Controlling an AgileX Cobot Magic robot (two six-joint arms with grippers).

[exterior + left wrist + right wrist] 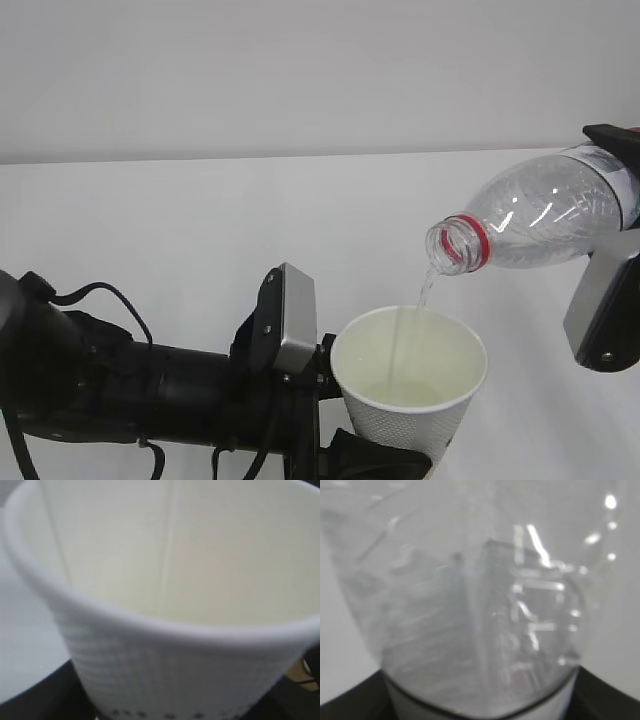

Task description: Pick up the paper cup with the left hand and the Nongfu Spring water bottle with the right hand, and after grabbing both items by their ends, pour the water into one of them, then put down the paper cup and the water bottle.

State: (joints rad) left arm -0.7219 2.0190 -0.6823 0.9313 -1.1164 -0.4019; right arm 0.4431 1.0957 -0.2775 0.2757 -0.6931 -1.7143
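At 5 o'clock of the ext. view sits the cup [408,375], upright, held low in my left hand [330,400], jaws spread about cup-wide and clamped on its lower body; one finger shows plainly across the front of it, and I judge the grip from the way the cup hangs above the table [200,220]. Up at 2–3 o'clock my right hand [610,250] has the bottle [540,215] by its base end, jaws set wide around the label part, neck tipped down toward 8 o'clock w/ the red ring just over the cup's far rim. A thin stream of water [425,290] falls from the mouth into the cup; a shallow pool shows at the bottom. Left wrist cam: cup fills the frame, inside wall pale, seam visible, too blurred to read the level. Right wrist cam: only blurry clear ribs, nothing on how much is left in the bottle, though the ext. view suggests it's nearly empty. So I'd call this mid-pour. To do it well, I think: keep the cup dead level and still, keep the mouth over the cup's middle rather than its rim, tilt slowly so the stream doesn't overshoot, don't squeeze either thing harder (both would crush), then level the bottle before moving apart.
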